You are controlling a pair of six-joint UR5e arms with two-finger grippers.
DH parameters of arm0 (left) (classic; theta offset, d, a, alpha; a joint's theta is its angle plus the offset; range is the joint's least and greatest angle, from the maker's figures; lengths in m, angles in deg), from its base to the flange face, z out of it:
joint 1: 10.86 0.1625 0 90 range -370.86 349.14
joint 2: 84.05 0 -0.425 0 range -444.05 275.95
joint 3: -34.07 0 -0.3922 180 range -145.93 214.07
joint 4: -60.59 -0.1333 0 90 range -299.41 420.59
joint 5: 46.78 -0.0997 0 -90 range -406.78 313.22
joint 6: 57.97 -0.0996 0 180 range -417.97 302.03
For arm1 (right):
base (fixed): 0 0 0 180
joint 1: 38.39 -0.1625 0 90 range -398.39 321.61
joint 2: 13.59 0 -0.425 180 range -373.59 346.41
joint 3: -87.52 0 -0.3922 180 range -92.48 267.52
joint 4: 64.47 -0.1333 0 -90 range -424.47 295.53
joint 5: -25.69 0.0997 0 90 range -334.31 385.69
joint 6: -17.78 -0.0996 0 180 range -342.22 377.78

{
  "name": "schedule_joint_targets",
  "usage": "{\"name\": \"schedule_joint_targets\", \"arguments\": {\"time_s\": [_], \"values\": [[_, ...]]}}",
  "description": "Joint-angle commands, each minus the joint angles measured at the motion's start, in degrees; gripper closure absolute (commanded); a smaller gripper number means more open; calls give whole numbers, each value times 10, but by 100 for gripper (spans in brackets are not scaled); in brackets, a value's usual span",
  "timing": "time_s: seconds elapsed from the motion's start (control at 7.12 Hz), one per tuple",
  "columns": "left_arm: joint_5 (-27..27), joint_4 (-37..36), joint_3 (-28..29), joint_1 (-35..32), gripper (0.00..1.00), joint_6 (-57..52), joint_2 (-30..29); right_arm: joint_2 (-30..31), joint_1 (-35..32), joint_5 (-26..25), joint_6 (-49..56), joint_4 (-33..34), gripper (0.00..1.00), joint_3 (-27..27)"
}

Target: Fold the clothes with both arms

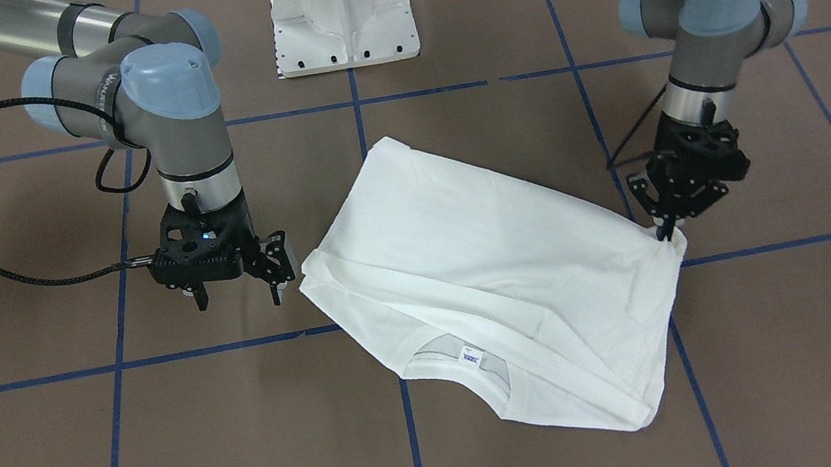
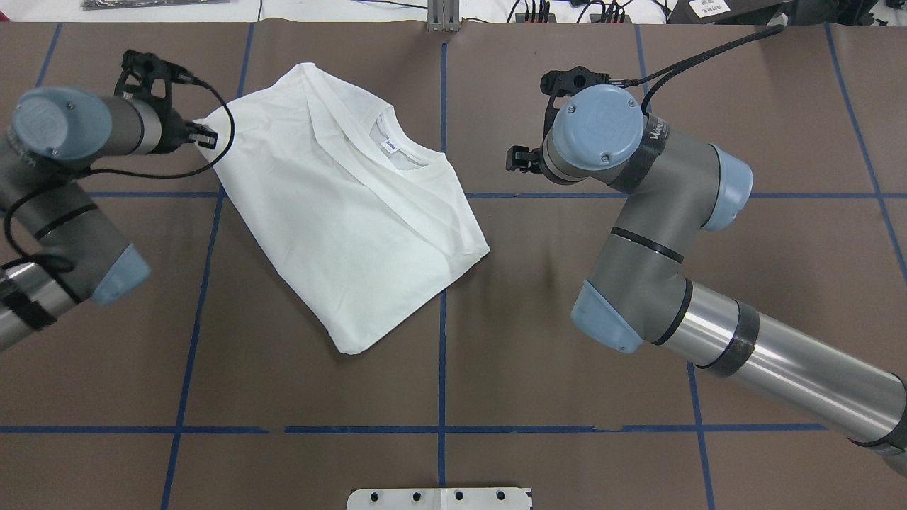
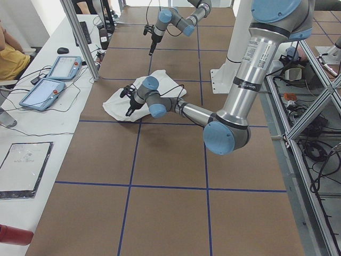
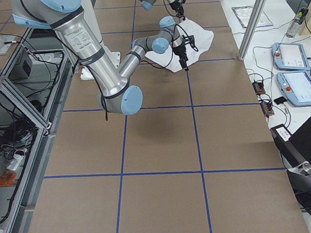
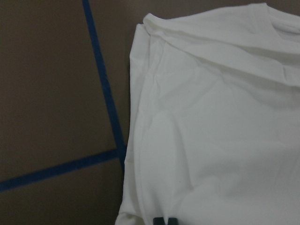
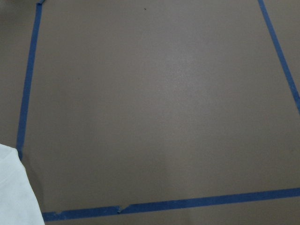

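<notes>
The white T-shirt [image 1: 469, 258] lies folded on the brown table, its neck label [image 1: 471, 359] facing up; it also shows in the overhead view [image 2: 340, 212]. My left gripper [image 1: 666, 231] is shut on the shirt's corner, low at the table, and the cloth puckers around its tips; overhead it is at the shirt's left corner [image 2: 202, 134]. The left wrist view shows the shirt [image 5: 211, 117] running up from the fingertips. My right gripper [image 1: 239, 293] is open and empty, just beside the shirt's opposite corner without touching it. The right wrist view shows only a shirt edge [image 6: 11, 192].
The white metal base [image 1: 341, 14] stands at the robot's side of the table, behind the shirt. Blue tape lines [image 2: 442, 304] cross the brown surface. Operators' tablets [image 3: 53, 80] lie on a side table beyond the far edge.
</notes>
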Motion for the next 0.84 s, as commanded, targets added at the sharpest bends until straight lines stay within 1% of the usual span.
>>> {"name": "schedule_joint_targets", "arguments": {"time_s": [0.0, 0.14, 0.28, 0.42, 0.56, 0.7], "values": [[3, 7, 190, -26, 100, -18, -166, -1, 8, -3, -6, 0, 0, 7], [13, 5, 201, -26, 100, -20, -188, -1, 14, -7, -6, 0, 0, 10], [70, 20, 190, -39, 1, -57, -180, -3, 18, -8, -6, -1, 0, 9], [129, 42, 132, -45, 0, -67, -130, -12, 32, -14, -16, -1, 0, 7], [142, 41, 76, -52, 0, -67, -87, -41, 53, -26, -87, 3, 0, -6], [141, 40, 54, -53, 0, -66, -66, -78, 74, -48, -165, 4, 0, -35]]}}
